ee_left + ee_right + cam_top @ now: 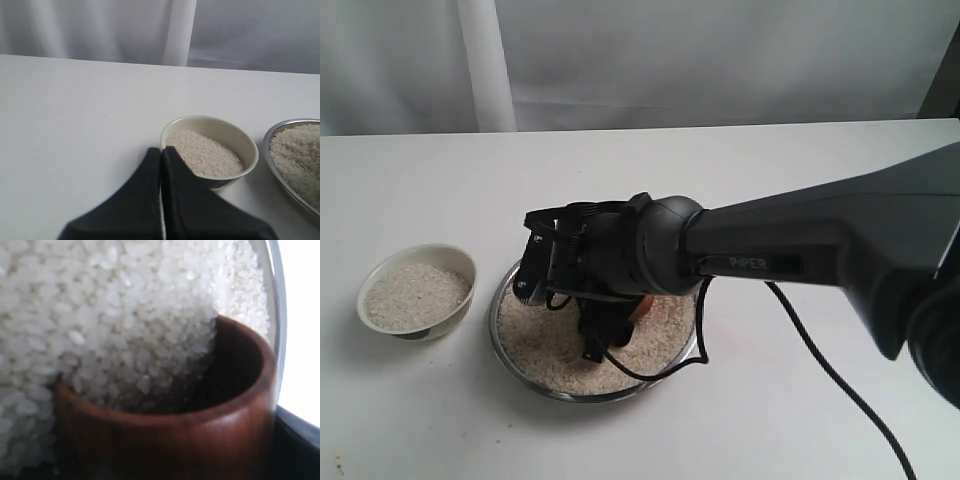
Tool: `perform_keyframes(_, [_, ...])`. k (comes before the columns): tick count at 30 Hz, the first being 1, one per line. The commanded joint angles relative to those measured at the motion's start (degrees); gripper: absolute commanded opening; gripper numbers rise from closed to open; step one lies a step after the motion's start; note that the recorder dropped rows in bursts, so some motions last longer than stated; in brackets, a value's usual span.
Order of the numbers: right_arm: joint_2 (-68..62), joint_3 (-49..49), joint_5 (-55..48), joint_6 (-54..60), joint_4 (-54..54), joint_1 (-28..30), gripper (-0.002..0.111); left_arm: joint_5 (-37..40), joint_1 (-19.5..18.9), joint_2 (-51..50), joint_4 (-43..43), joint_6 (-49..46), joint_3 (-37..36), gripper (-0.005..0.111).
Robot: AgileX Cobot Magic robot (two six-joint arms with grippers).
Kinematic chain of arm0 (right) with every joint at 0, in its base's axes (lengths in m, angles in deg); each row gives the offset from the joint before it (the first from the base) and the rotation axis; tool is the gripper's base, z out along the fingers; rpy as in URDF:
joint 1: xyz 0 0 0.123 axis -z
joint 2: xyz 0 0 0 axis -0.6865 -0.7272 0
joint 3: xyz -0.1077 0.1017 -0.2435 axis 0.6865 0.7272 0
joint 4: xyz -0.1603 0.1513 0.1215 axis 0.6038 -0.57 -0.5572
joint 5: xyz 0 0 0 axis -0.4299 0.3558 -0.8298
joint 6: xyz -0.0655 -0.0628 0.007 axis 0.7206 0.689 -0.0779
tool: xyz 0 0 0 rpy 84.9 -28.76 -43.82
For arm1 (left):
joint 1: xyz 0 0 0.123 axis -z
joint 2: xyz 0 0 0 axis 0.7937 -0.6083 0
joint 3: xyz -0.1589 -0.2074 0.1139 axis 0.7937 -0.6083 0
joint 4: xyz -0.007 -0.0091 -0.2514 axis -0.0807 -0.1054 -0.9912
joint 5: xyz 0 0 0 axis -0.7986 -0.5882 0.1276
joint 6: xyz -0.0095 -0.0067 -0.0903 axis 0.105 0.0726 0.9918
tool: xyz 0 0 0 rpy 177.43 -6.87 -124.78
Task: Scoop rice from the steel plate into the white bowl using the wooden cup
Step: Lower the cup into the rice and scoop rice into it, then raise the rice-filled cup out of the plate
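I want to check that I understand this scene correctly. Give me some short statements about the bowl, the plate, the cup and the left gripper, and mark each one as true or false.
1. The white bowl already holds rice. True.
2. The wooden cup stands inside the white bowl. False: it is dipped into the rice in the steel plate, with grains inside it.
3. The left gripper is shut and holds nothing. True.
4. The steel plate is empty. False: rice covers it.
5. The white bowl sits inside the steel plate. False: it stands on the table beside the plate, apart from it.
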Motion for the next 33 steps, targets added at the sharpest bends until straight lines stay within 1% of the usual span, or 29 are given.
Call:
perform_keyframes(1, [-0.1, 0.1, 4.5, -4.8, -2.9, -0.1, 0.000, -0.4, -0.1, -0.2, -0.3, 0.3, 0.2, 0.000])
perform_keyframes(8, [0.5, 1.1, 5.8, -8.3, -3.3, -0.1, 0.000, -0.4, -0.1, -0.2, -0.3, 0.3, 0.2, 0.000])
perform_keyframes(9, [1.2, 2.1, 7.2, -8.7, -3.3, 0.1, 0.000, -0.4, -0.1, -0.2, -0.3, 0.3, 0.2, 0.000])
perform_keyframes(13, [5.1, 8.9, 19.2, -11.8, -6.1, 2.3, 0.000, -0.4, -0.1, -0.2, -0.3, 0.3, 0.2, 0.000])
perform_keyframes(19, [5.7, 15.2, 32.5, -12.7, -6.8, 5.3, 0.000, -0.4, -0.1, -0.2, -0.3, 0.3, 0.2, 0.000])
perform_keyframes(23, [5.9, 16.1, 37.0, -12.3, -7.5, 6.5, 0.000, -0.4, -0.1, -0.2, -0.3, 0.3, 0.2, 0.000])
perform_keyframes(27, [7.3, 18.1, 43.6, -12.0, -8.0, 7.8, 0.000, -0.4, -0.1, -0.2, -0.3, 0.3, 0.2, 0.000])
perform_keyframes(33, [8.4, 21.0, 48.7, -10.4, -9.2, 9.5, 0.000, -0.4, -0.1, -0.2, -0.3, 0.3, 0.2, 0.000])
